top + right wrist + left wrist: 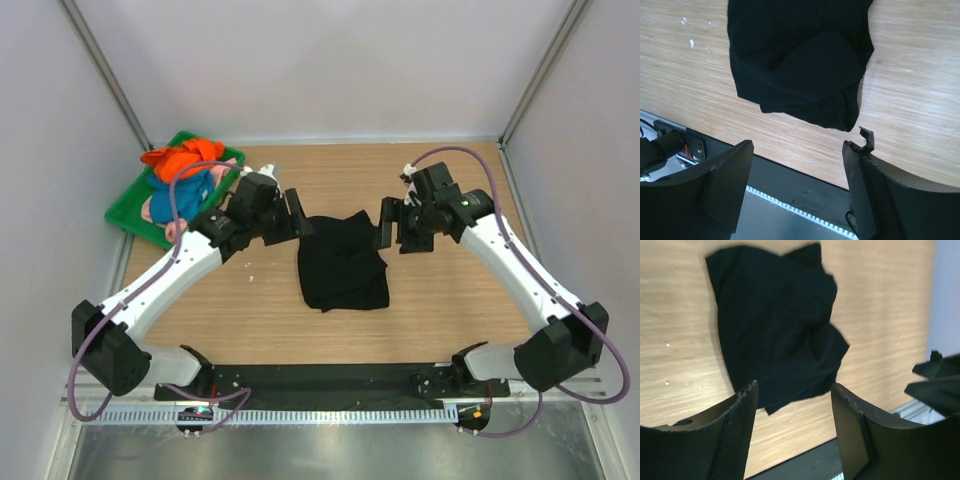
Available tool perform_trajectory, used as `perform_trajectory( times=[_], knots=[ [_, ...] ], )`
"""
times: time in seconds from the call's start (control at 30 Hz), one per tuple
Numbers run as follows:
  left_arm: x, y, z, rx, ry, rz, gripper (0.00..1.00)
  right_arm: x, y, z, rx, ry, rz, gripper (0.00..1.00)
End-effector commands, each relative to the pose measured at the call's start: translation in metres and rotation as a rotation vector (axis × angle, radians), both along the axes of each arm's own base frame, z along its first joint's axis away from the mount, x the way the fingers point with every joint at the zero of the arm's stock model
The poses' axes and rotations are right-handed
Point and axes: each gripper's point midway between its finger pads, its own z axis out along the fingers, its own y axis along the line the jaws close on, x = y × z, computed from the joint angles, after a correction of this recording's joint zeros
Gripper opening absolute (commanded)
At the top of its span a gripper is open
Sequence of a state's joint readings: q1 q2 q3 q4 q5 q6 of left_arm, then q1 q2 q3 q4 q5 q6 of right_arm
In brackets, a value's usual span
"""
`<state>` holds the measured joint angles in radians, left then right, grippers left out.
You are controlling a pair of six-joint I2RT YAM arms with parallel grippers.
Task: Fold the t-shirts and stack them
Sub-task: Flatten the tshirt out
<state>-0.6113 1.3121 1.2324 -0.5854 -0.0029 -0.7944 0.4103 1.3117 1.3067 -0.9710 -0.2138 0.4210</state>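
A black t-shirt (342,263) lies in a loosely folded, rumpled heap at the middle of the wooden table (450,300). The left gripper (299,216) is by the shirt's far left corner and the right gripper (386,224) by its far right corner. In both wrist views the jaws stand wide apart with nothing between them, and the black cloth lies on the table beyond the fingertips. At the far left a green tray (124,212) holds an orange t-shirt (185,157) on top of a blue t-shirt (186,188), with pink cloth (156,209) showing at the tray's near edge.
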Motion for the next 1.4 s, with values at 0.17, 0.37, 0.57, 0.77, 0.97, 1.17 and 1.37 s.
perform_trajectory(
  times=[0.17,0.37,0.57,0.77,0.97,1.17,1.37],
  knots=[
    [-0.033,-0.022,-0.078,0.039,0.19,-0.212,0.54,0.013,0.036,-0.055,0.114,0.106,0.004,0.68],
    [-0.047,-0.007,-0.135,0.17,0.295,-0.25,0.6,0.012,0.034,-0.102,0.077,0.203,-0.051,0.62],
    [-0.057,-0.02,-0.167,0.145,0.369,-0.302,0.58,0.018,0.028,-0.127,0.03,0.222,-0.076,0.53],
    [-0.056,-0.029,-0.186,0.147,0.411,-0.316,0.51,0.023,0.028,-0.144,0.02,0.236,-0.088,0.51],
    [-0.06,-0.031,-0.196,0.132,0.448,-0.318,0.36,0.027,0.027,-0.156,0.009,0.248,-0.087,0.42],
    [-0.051,-0.021,-0.183,0.185,0.402,-0.27,0.0,0.024,0.022,-0.141,-0.018,0.239,-0.065,0.03],
    [-0.035,-0.007,-0.114,0.216,0.235,-0.207,0.0,0.023,0.013,-0.076,-0.064,0.113,-0.005,0.01]
  ],
)
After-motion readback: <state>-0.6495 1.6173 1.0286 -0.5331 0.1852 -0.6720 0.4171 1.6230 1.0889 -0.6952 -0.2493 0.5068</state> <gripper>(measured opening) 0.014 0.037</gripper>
